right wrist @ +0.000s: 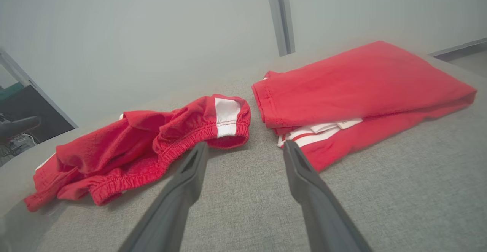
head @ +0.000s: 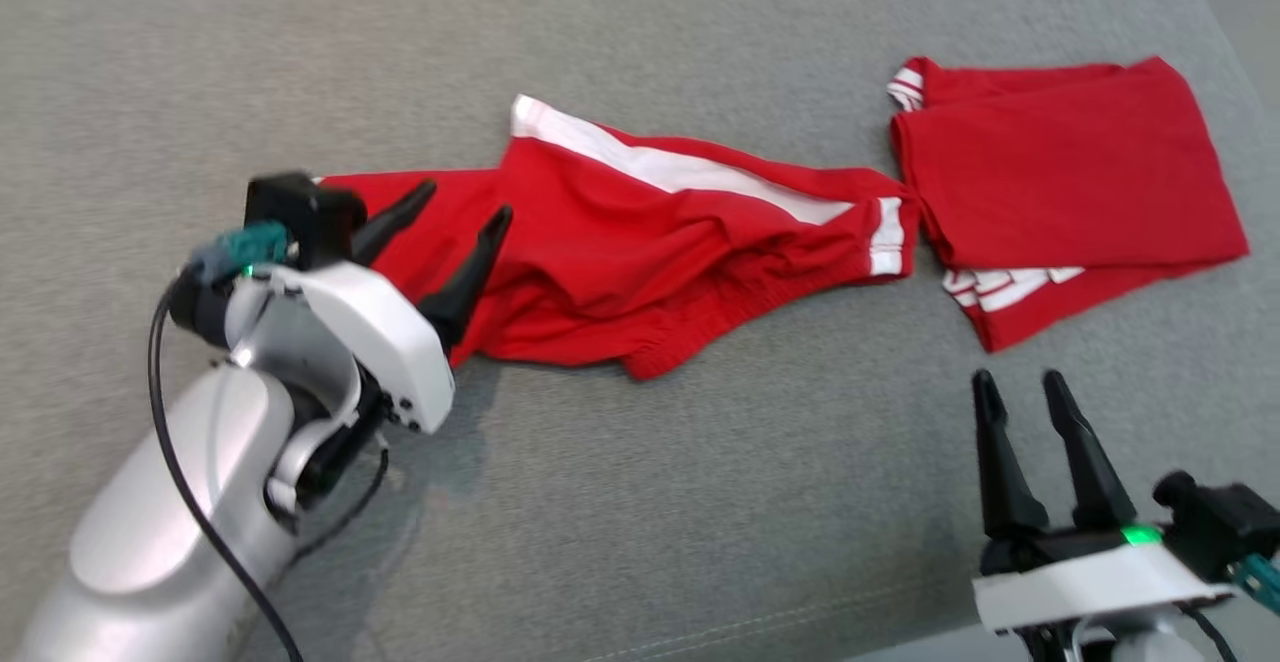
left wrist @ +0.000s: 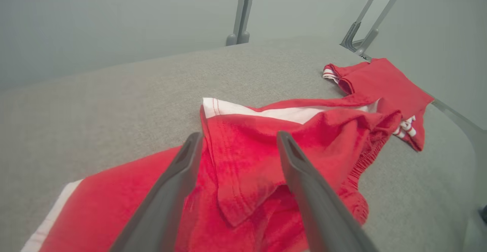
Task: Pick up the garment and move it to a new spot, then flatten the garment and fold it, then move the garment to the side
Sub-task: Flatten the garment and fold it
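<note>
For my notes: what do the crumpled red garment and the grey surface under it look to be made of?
The crumpled red garment: soft knit fabric, probably cotton jersey or a blend, matte; it wrinkles loosely, shows stitched hems, a gathered elastic waistband and white stripe trim.
The grey surface: woven upholstery-like cloth, matte, with a visible weave and a stitched seam near the front edge.

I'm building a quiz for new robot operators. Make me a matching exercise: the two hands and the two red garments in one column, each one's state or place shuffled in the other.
1. left hand
2. right hand
3. red shorts
4. second red garment

A. folded flat, on the robot's right
B. open, over bare grey surface
C. rumpled, mid-surface
D. open, over the shorts' left end

Pairs: 1-D, 2-B, 3-C, 4-A
</note>
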Available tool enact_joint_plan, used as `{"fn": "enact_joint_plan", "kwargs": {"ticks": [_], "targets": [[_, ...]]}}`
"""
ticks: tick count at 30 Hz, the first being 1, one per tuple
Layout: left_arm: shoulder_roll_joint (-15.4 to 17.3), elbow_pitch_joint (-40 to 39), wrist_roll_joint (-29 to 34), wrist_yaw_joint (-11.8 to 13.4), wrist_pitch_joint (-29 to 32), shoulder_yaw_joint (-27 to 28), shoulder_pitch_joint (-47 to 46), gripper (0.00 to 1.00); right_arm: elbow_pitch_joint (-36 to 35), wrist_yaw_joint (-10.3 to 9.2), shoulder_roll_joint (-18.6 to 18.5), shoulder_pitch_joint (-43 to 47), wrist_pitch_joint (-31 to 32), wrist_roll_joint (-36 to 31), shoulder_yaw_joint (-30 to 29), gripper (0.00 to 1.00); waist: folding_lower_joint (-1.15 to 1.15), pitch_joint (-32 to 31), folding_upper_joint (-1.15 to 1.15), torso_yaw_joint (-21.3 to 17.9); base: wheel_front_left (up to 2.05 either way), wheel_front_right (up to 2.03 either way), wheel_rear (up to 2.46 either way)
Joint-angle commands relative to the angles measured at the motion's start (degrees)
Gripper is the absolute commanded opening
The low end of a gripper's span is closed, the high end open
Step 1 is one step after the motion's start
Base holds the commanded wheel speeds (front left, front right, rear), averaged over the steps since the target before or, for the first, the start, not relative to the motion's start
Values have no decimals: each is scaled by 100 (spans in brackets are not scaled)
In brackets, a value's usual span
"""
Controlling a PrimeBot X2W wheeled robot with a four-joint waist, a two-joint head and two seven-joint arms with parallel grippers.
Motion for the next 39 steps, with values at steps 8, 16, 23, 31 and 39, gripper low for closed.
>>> {"fn": "enact_joint_plan", "kwargs": {"ticks": [8,16,23,31,39], "targets": [[249,427,-173,-249,601,240,-1046,100,201,-1,-77,-672,-60,427,613,100,0,541,0,-654,0,0,0],[597,950,-181,-340,1122,301,-1682,100,479,-1,-77,-1280,-60,985,1210,100,0,802,0,-941,0,0,0],[647,1220,-319,-432,1326,331,-1949,100,660,-1,-77,-1684,-60,1182,1543,100,0,859,0,-966,0,0,0],[669,1631,-384,-505,1412,331,-2218,100,954,-1,-77,-2211,-60,1393,1816,100,0,1009,0,-1057,0,0,0],[551,1964,-475,-611,1389,272,-2455,100,1282,-1,-77,-2618,-60,1565,2038,100,0,1113,0,-1076,0,0,0]]}}
